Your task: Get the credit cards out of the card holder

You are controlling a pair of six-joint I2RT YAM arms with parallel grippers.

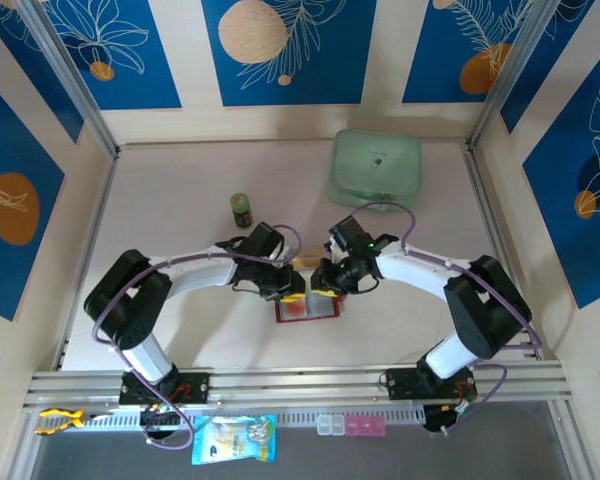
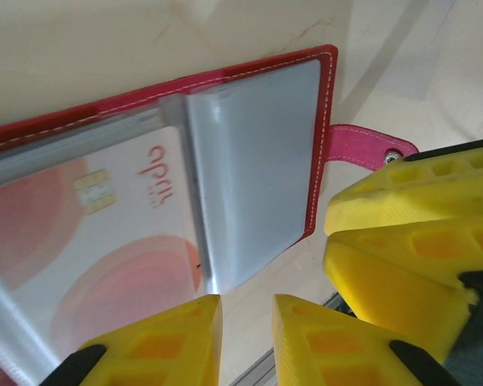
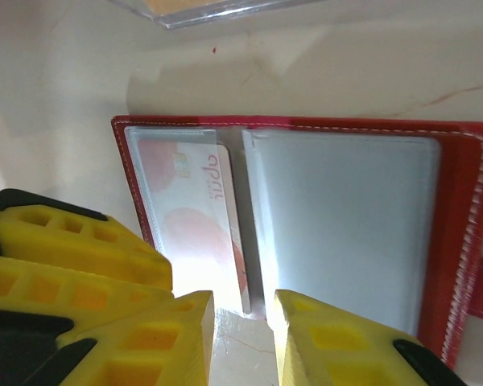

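The small red folding card holder (image 1: 308, 309) lies open on the pale table (image 1: 180, 220), near the middle of its near edge, well apart from the mint-green zip case (image 1: 375, 168) at the back, a little right of centre. A pale pink-white card with red circles (image 3: 191, 205) sits in a clear sleeve. The left gripper (image 2: 248, 342) and the right gripper (image 3: 244, 338) hang just over the holder, yellow jaws narrowly parted, gripping nothing.

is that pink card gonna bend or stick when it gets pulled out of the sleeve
Probably stiff: the card lies flat with straight edges inside its clear sleeve. Likely light and thin, so tricky to pinch. The sleeve hugs it closely, so pulling may drag the light-looking card holder along.
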